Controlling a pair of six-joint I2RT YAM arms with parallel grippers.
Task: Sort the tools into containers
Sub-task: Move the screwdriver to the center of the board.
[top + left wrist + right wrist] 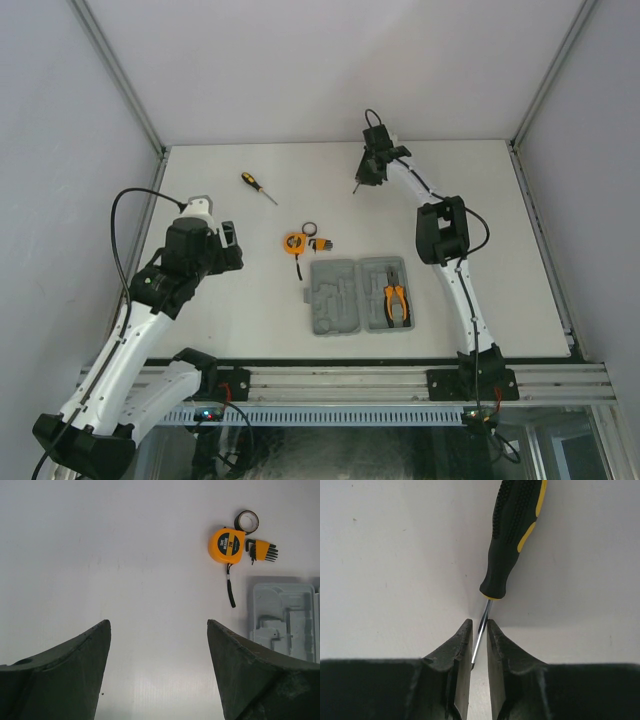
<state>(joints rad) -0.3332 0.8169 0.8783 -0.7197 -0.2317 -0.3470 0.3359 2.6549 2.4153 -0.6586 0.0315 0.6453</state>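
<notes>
Right wrist: screwdriver point(514, 535) shaft within gripper point(479, 626)

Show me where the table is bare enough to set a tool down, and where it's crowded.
Bare: the far right corner of the table; the far strip between the loose screwdriver and the right gripper; the near-left stretch between the left gripper and the tool case. Crowded: the centre, where tape measure, black ring and hex key set cluster just beyond the case.

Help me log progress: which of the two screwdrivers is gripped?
The far-right screwdriver, its metal shaft pinched in the right gripper. The far-left screwdriver lies free on the table, no gripper near.
</notes>
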